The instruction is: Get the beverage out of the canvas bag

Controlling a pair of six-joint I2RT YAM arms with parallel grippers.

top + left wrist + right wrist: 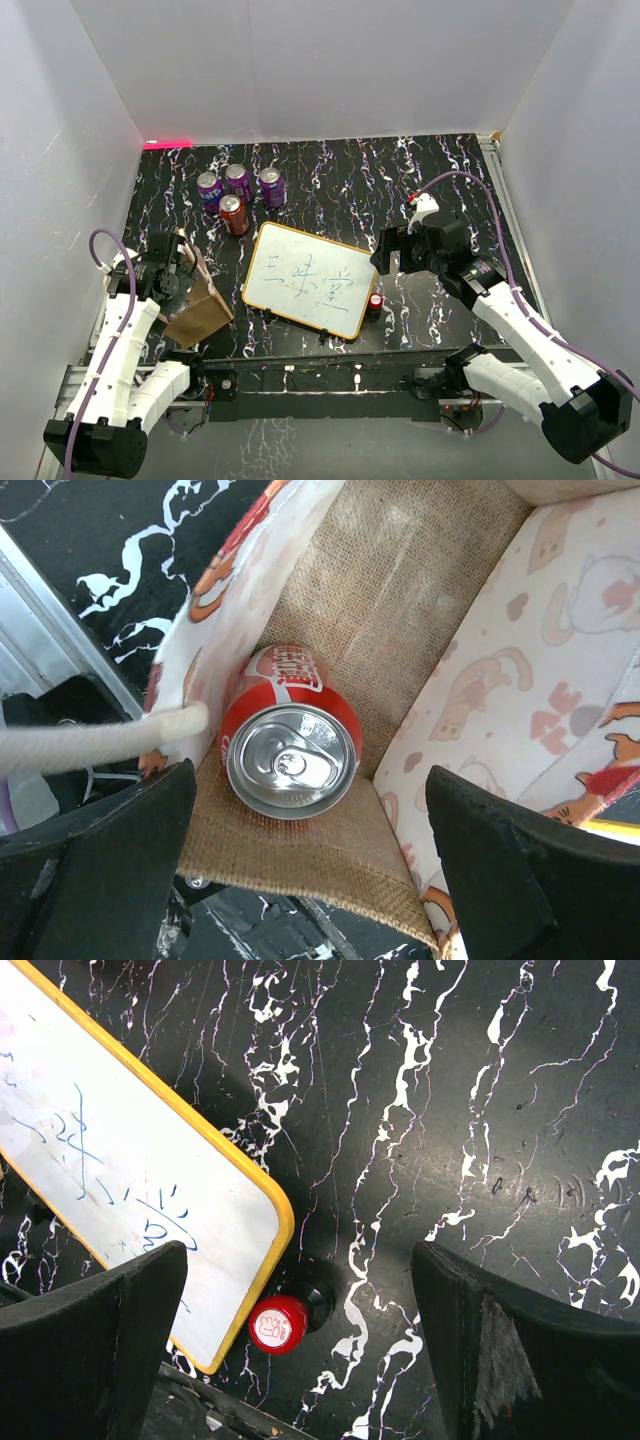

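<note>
The canvas bag (200,316) lies tipped at the near left of the table, its mouth toward my left gripper (186,272). In the left wrist view the beverage, a red can (290,742), lies inside on the burlap wall (400,600), silver top facing the camera. My left gripper (305,880) is open at the bag's mouth, one finger (100,870) on each side of the can and not touching it. A cream rope handle (100,742) crosses at the left. My right gripper (398,252) hangs open over the table, holding nothing.
A white board with a yellow frame (308,278) lies mid-table. A small red-capped bottle (279,1323) stands at its right corner, below my right gripper (310,1350). Three purple cans (238,180) and a red can (233,214) stand at the back left.
</note>
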